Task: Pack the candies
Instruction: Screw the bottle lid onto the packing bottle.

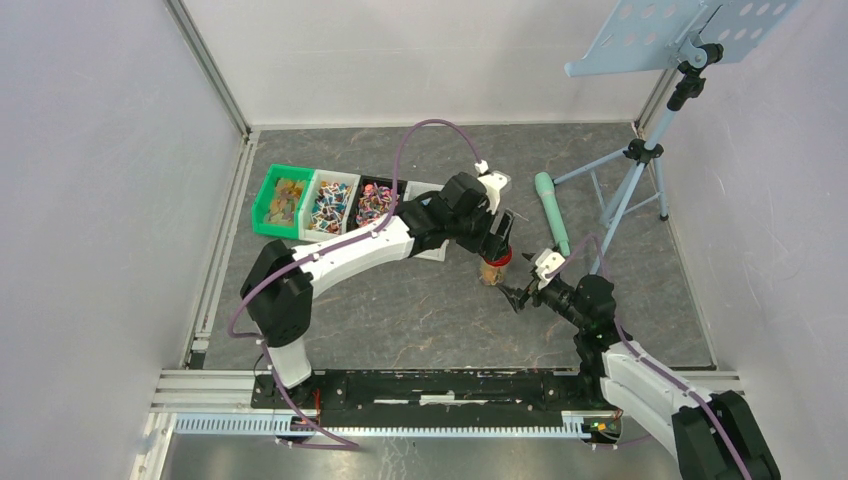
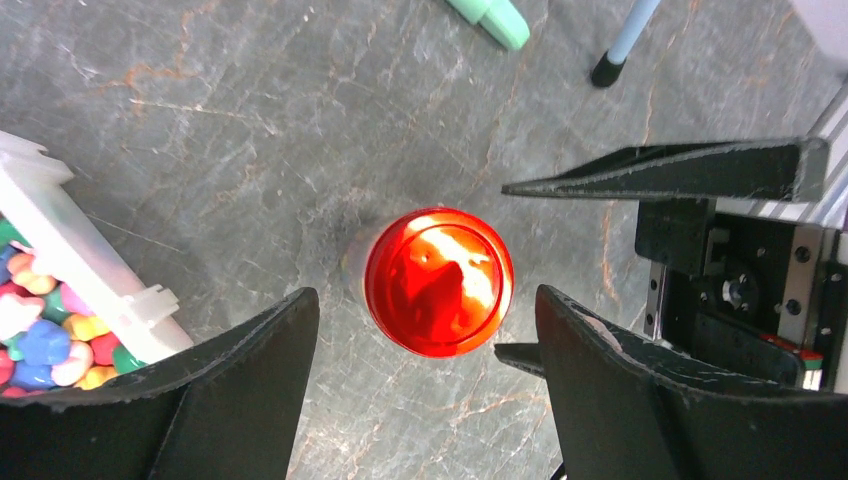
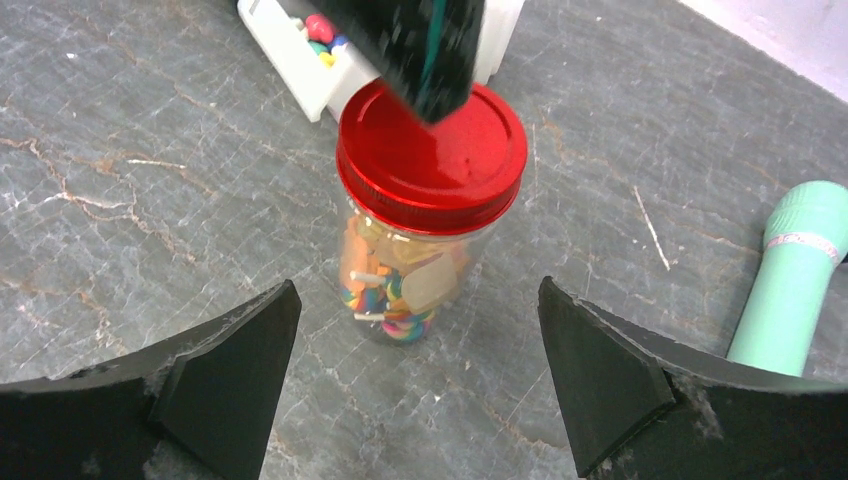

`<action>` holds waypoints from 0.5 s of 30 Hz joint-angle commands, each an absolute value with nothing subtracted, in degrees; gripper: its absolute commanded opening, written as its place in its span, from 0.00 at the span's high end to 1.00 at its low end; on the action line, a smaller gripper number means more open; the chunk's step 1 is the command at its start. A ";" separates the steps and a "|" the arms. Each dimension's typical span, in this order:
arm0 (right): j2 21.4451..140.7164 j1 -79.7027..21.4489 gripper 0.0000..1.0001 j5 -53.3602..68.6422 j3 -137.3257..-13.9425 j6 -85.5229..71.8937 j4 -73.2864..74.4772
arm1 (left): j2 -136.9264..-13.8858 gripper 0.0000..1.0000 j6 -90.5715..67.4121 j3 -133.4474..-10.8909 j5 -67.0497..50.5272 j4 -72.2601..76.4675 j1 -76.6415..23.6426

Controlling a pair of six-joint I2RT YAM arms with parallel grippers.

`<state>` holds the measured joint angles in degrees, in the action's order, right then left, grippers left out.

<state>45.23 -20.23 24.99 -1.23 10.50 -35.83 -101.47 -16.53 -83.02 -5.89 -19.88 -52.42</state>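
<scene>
We see two risks. If our left gripper [image 2: 425,300], spread wide directly over the red lid [image 2: 438,282], lifts off crooked, a finger could clip the jar [image 3: 400,260] and tip it. Our right gripper [image 3: 418,290], also spread, could shove the jar by advancing. The candies [image 3: 392,295] sit inside the jar, straight beneath the left gripper and just ahead of the right gripper's open fingers.

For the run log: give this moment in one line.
jar: candies inside, red lid on; left gripper: open above lid; right gripper: open
</scene>
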 commanded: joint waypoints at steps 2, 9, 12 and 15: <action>49.63 -20.21 0.08 26.00 2.57 8.42 -56.91 | -102.54 0.15 -11.17 -86.18 -2.94 -21.76 -54.24; 59.00 -20.21 0.09 26.58 4.04 9.06 -67.82 | -105.12 0.14 -11.10 -87.28 -0.91 -23.27 -55.14; 63.09 -20.29 0.09 27.82 4.09 9.65 -70.91 | -106.49 0.14 -10.09 -88.38 -0.23 -23.31 -55.61; 66.39 -20.38 0.09 28.52 6.17 8.28 -79.76 | -108.14 0.15 -9.19 -89.85 1.28 -24.65 -56.36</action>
<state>63.35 -20.25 26.76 -0.82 9.26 -64.20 -106.39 -13.02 -85.91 -1.54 -23.75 -55.11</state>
